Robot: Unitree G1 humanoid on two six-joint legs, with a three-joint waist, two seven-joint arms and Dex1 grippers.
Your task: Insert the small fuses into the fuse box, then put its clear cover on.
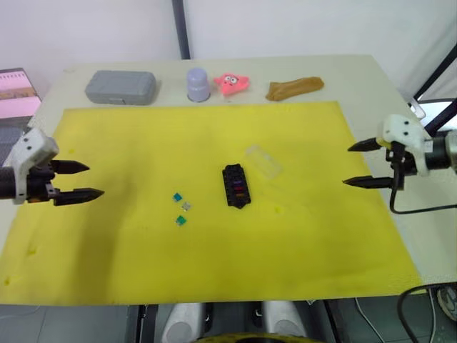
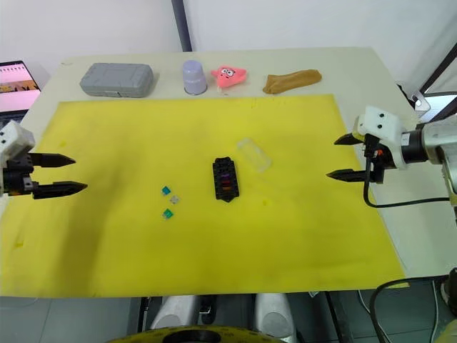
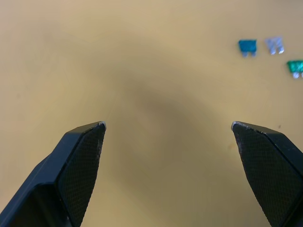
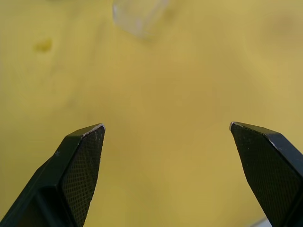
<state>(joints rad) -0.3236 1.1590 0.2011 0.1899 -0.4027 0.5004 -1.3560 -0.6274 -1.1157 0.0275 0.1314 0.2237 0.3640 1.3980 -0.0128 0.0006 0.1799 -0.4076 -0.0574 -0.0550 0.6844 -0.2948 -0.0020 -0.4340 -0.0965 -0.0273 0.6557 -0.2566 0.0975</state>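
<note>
Yellow matting [image 1: 107, 271] is being shown spread across the table [image 1: 357, 68], with the fuse box [image 1: 235, 185] lying at the centre of the frame, some red and purple fuses apparently already seated in its slots. Three small fuses are being left loose just to its left: a teal fuse [image 1: 177, 197], a grey fuse [image 1: 186, 206] and a green fuse [image 1: 181, 221], close together but apart from the box. The clear cover [image 1: 263, 161] is being seen just up and to the right of the box, flat on the matting and not yet fitted.

The insertion step is judged to be partly done, with the loose fuses still to be placed and the cover to follow. The next move is likely to call for a fine pinch on one tiny fuse, then an upright alignment over a free slot.

The left gripper [image 1: 78, 180] is being held at the left edge of the frame, level above the matting, jaws wide and empty, pointed toward the centre. The right gripper [image 1: 366, 163] is being held at the right edge, likewise level, jaws wide and empty. Along the upper edge, a grey case [image 1: 121, 86], a lilac cup [image 1: 198, 84], a pink toy [image 1: 231, 83] and a brown object [image 1: 294, 88] are being left aside.
</note>
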